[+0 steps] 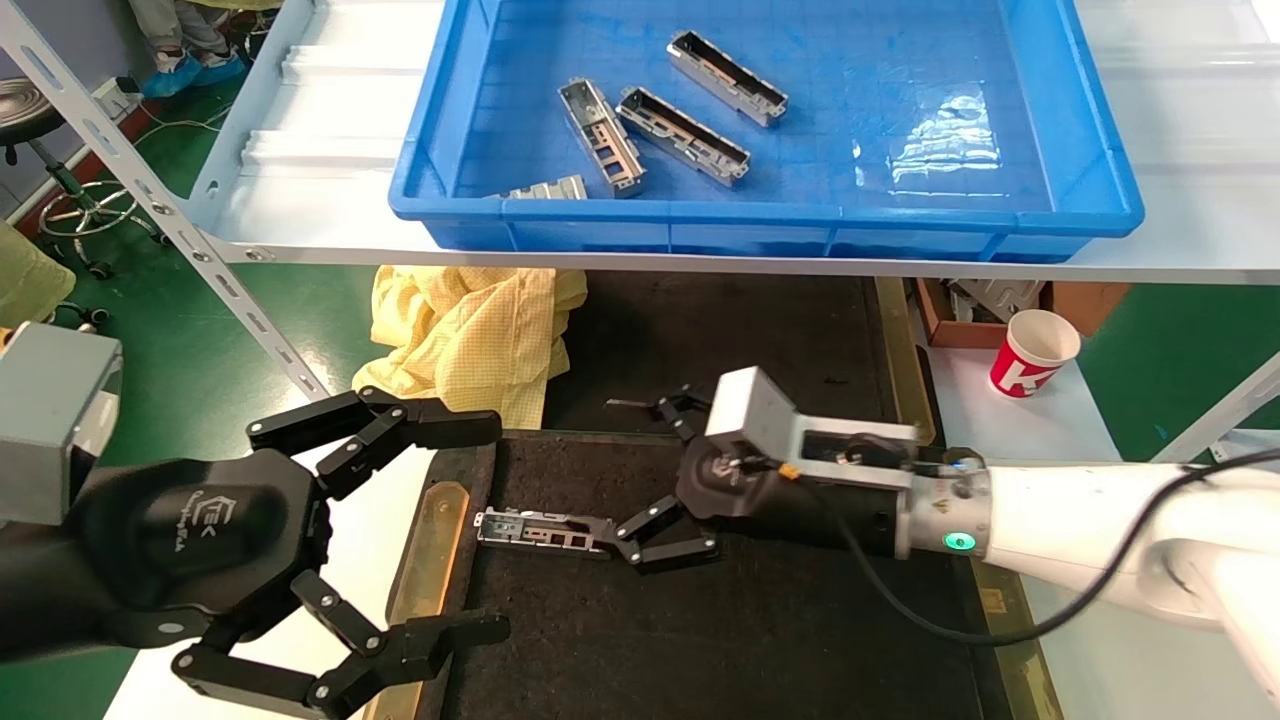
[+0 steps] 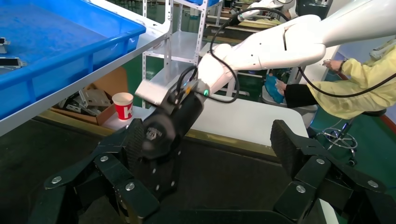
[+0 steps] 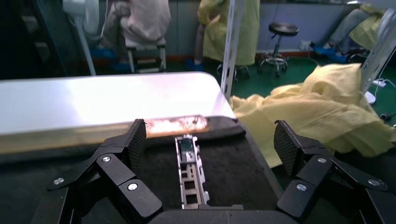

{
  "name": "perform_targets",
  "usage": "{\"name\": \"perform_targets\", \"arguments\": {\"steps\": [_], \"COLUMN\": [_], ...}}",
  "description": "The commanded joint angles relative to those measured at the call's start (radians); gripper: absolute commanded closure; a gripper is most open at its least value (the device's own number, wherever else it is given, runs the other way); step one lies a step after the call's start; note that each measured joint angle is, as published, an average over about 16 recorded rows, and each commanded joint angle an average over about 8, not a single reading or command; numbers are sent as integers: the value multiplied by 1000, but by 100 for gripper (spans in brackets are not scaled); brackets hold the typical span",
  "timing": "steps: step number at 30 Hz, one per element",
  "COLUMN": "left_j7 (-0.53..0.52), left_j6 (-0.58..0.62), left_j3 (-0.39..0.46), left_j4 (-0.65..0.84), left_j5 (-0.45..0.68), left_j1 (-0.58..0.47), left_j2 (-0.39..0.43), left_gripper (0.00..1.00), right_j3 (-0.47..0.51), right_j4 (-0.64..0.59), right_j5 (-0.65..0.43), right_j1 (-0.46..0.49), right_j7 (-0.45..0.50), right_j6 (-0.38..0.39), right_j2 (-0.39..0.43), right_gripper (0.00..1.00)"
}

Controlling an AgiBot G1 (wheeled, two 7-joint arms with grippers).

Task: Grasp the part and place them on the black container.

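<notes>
Progress is looking partial: one part (image 1: 543, 530) is lying on the black container (image 1: 760, 640) between the wide-open, empty right gripper's (image 1: 665, 505) fingers, while four parts (image 1: 683, 135) are waiting in the far blue bin (image 1: 1090, 150), left gripper (image 1: 400, 530) idling open near-left.

The part (image 1: 540, 530) is shiny silver-grey. The black container (image 1: 760, 640) is dark with brass-yellow strips (image 1: 425, 560) on its sides. The bin (image 1: 1090, 150) is bright blue. The cloth (image 1: 470, 335) is yellow with tiny checks. The cup (image 1: 1032, 352) is red and white.
</notes>
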Motion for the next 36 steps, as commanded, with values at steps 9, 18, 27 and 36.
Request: {"name": "perform_targets", "arguments": {"steps": [9, 18, 27, 36], "left_j7": [0, 0, 0, 0], "left_j6": [0, 0, 0, 0], "left_j3": [0, 0, 0, 0], "left_j4": [0, 0, 0, 0], "left_j5": [0, 0, 0, 0], "left_j1": [0, 0, 0, 0], "left_j2": [0, 0, 0, 0], "left_gripper": [0, 0, 0, 0], "right_j3": [122, 232, 341, 451], "right_j4": [183, 349, 514, 679], "right_j5": [3, 6, 9, 12], "right_j1": [-75, -143, -211, -279], "right_j7": [133, 253, 373, 492], "right_j6": [-34, -64, -95, -125], "right_j2": [118, 224, 330, 436], "right_gripper": [0, 0, 0, 0]}}
